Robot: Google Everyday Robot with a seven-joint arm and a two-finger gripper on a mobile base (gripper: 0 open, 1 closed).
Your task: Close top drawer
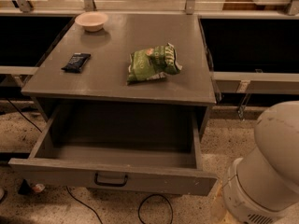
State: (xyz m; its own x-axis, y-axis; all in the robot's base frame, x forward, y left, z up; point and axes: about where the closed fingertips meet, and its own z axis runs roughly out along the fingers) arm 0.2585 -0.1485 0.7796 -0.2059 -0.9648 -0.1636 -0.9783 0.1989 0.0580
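The top drawer (56, 171) of a grey cabinet (140, 38) stands pulled far out toward the camera, at 6 to 7 o'clock in the camera view. Its scuffed flat front runs nearly the cabinet's full width along the lower part of the scene, and its grey inside floor is open to view. A small dark bail handle (111, 179) hangs at the middle of that front, at 6 o'clock. On the cabinet top, a crumpled green snack bag (153, 63) lies near the centre of the frame, just toward 12 o'clock. A flat black packet (76, 62) sits well apart from it at 10 o'clock, close to the left edge of the top. A shallow pale bowl (91, 21) rests at the far left corner, at 11 o'clock. The robot's white, rounded arm housing (273, 167) fills the corner at 4 to 5 o'clock, just beside the drawer's right front corner and apart from it. The gripper lies at the bottom edge of the frame, just beside that housing, and whether it is released or clenched cannot be told. A dark cable (155, 203) loops over the speckled floor (222, 139) beneath the drawer front at 6 o'clock. A pale grey rail (257, 81) runs off from the cabinet's right side at 3 o'clock.
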